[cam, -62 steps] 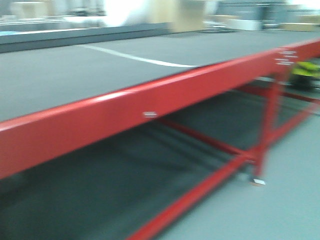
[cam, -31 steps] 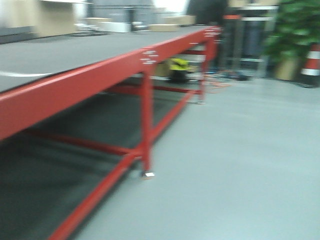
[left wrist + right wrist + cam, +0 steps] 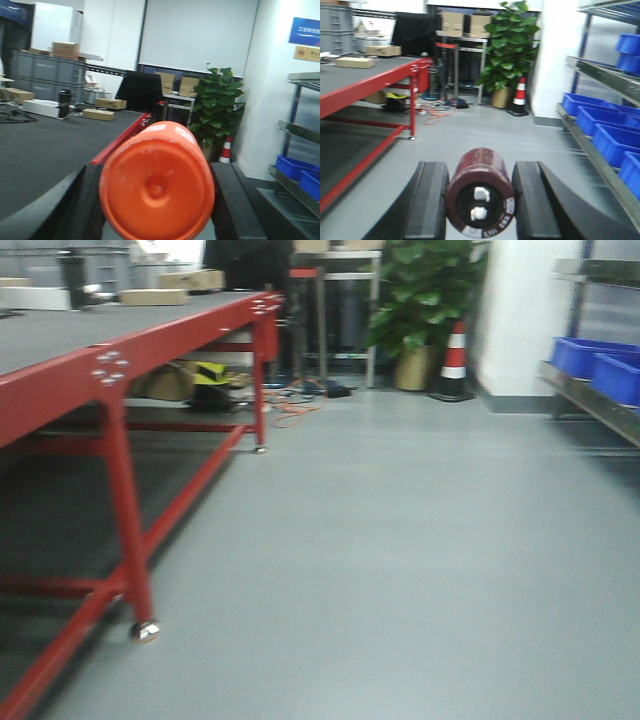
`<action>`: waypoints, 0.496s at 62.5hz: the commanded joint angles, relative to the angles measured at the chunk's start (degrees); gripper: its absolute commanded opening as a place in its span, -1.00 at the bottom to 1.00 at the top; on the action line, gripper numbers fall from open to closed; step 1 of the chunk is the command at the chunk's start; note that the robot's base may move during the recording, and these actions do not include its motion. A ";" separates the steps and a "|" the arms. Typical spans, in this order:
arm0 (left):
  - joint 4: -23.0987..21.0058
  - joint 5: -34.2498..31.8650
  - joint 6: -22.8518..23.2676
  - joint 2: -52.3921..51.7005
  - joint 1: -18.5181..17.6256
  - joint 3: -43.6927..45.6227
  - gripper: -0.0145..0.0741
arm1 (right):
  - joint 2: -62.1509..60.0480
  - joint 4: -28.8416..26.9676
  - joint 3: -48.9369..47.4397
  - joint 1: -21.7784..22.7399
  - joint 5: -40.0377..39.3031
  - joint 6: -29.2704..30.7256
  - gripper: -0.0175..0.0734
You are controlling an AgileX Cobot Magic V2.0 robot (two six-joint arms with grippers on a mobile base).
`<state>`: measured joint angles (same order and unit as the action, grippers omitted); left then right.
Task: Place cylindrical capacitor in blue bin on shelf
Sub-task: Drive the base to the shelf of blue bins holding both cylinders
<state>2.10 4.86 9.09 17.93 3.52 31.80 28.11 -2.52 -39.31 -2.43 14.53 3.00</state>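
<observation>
My right gripper is shut on the cylindrical capacitor, a dark maroon can with two silver screw terminals facing the camera, held between the black fingers. My left gripper is shut on a fat orange cylinder that fills the gap between its jaws. The shelf stands at the right edge of the front view, with blue bins on its steel beam. In the right wrist view the blue bins line the shelf to the right of the gripper. Neither gripper shows in the front view.
A red-framed dark-topped table runs along the left, with a castor leg near me. At the far end stand a potted plant, a traffic cone, a metal stand, cables and yellow gear. Grey floor lies between table and shelf.
The front view has swung right: the red table has slid from filling the frame to the left side, and the open floor, plant, cone and shelf with blue bins have come into view.
</observation>
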 commanded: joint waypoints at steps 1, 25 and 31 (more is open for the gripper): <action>-0.20 -1.30 0.00 -0.44 0.12 0.07 -0.92 | -0.23 0.41 0.03 -0.02 -1.72 0.19 -0.97; -0.20 -1.30 0.00 -0.44 0.12 0.07 -0.92 | -0.23 0.41 0.03 -0.02 -1.72 0.19 -0.97; -0.20 -1.30 0.00 -0.44 0.12 0.07 -0.92 | -0.23 0.41 0.03 -0.02 -1.72 0.19 -0.97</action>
<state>2.10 4.86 9.09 17.93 3.52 31.70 28.03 -2.52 -39.31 -2.43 14.53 3.00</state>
